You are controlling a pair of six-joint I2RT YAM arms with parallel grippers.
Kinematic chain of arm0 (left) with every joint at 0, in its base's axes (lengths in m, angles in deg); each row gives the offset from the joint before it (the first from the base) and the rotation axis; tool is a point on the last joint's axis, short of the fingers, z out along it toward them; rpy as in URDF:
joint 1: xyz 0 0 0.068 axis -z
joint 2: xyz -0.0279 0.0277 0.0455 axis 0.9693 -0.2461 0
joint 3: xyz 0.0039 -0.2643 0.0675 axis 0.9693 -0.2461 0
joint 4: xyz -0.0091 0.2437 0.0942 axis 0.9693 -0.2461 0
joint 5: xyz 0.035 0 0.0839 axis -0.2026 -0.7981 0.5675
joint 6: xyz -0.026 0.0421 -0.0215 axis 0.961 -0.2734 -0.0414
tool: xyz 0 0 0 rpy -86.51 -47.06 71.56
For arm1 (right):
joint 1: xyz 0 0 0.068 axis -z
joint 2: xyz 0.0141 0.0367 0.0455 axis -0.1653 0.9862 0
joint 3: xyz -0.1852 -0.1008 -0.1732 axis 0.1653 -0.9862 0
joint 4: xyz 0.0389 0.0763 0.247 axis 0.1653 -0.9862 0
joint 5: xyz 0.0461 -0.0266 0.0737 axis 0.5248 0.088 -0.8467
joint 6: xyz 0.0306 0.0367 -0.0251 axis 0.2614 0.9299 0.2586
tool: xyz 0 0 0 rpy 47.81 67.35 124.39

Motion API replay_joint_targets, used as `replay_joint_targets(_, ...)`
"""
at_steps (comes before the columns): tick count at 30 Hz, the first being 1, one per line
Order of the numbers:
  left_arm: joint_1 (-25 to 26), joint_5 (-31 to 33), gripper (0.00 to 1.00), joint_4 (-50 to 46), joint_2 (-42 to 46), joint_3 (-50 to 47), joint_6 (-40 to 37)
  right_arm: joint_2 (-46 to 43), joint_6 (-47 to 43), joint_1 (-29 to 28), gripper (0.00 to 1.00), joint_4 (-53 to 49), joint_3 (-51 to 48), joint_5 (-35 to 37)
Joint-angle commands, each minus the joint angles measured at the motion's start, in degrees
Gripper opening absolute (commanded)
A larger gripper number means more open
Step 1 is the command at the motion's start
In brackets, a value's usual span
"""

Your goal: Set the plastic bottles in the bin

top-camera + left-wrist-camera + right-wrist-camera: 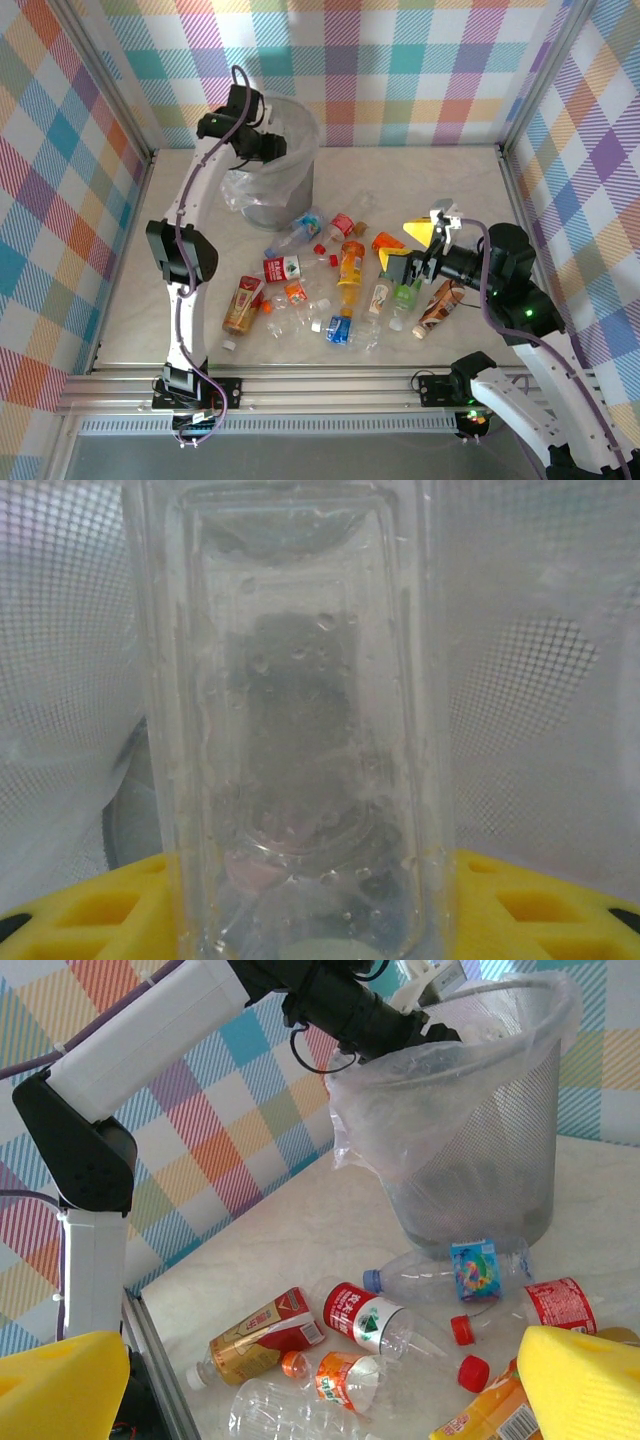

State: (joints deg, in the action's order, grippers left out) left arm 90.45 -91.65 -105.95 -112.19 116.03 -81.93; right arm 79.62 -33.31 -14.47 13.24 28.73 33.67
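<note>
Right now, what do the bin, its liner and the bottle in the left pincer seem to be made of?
The bin: grey mesh, metal or stiff plastic, matt; a fine grid of holes shows. The liner: thin clear plastic film, glossy and crinkled. The bottle in the left pincer: probably rigid clear plastic, see-through, with droplets on its wall.

Grey mesh bin [480, 1175], clear bottle [300, 730], multicoloured plaid walls [420, 70]
</note>
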Motion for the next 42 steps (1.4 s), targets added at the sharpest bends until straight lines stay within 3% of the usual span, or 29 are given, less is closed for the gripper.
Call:
replay_joint_targets(1, 0.8, 1.9, 0.56, -1.8, -1.3, 1.8, -1.5, 0.5, 1.6, -0.2, 1.0, -1.4, 1.5, 0.9)
replay_joint_targets(15, 1.1, 0.9, 0.64, -3.7, -3.0, 1.8, -1.2, 0.6, 3.1, -0.2, 1.0, -3.5, 1.8, 4.1)
replay_joint_targets(25, 1.1, -0.2, 0.81, -3.1, -1.9, 2.6, 0.2, 1.0, 5.4, -0.2, 1.0, -4.5, 0.7, 6.0)
replay_joint_targets(34, 1.2, -1.0, 0.93, -1.9, 3.2, 2.7, 3.7, 4.7, 8.9, -0.2, 1.0, -4.8, -1.7, 11.4)
replay_joint_targets(36, 1.1, -1.2, 1.0, -1.7, 4.6, 2.7, 4.8, 6.6, 9.8, -0.2, 1.0, -4.9, -2.0, 12.8)
replay_joint_targets(42, 1.1, -2.3, 1.0, -1.4, 9.6, 2.6, 7.2, 12.6, 9.3, -0.2, 1.0, -8.5, -0.1, 17.4)
